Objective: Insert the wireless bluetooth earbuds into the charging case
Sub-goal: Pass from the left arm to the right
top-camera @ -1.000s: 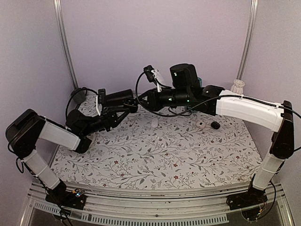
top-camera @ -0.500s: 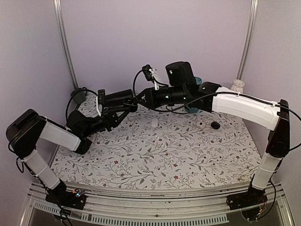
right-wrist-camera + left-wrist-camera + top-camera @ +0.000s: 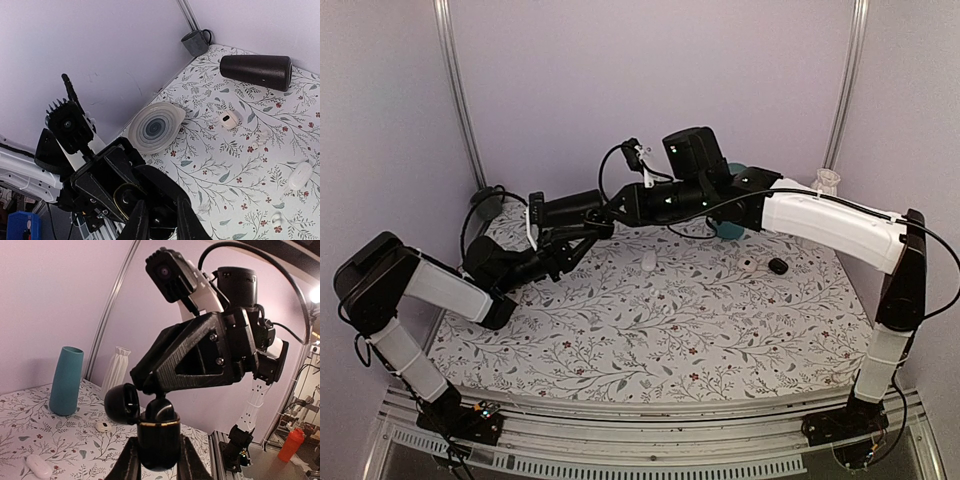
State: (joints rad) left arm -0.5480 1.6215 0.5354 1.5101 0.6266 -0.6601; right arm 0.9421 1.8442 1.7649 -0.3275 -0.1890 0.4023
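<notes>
My left gripper (image 3: 157, 460) is shut on the black charging case (image 3: 157, 440) and holds it upright above the table, with its lid (image 3: 122, 402) hinged open to the left. One black earbud (image 3: 161, 411) sits in the case's mouth, above the gold rim. My right gripper (image 3: 161, 222) comes down from above and is part open around that earbud (image 3: 161, 225); the case's gold rim (image 3: 120, 192) shows just beyond its fingers. In the top view the two grippers meet at the back left: left gripper (image 3: 600, 225), right gripper (image 3: 620, 210). No second earbud shows.
A teal vase (image 3: 66, 380) and a white vase (image 3: 116, 371) stand at the back. A white oval case (image 3: 649, 261), a small white case (image 3: 748, 264) and a black rounded object (image 3: 778, 266) lie on the table. A black cylinder (image 3: 256, 72), a plate (image 3: 155, 127) and a mug (image 3: 195, 42) are also there.
My right arm has turned a little and its gripper is still at the case held by my left gripper. The left arm has barely moved.
</notes>
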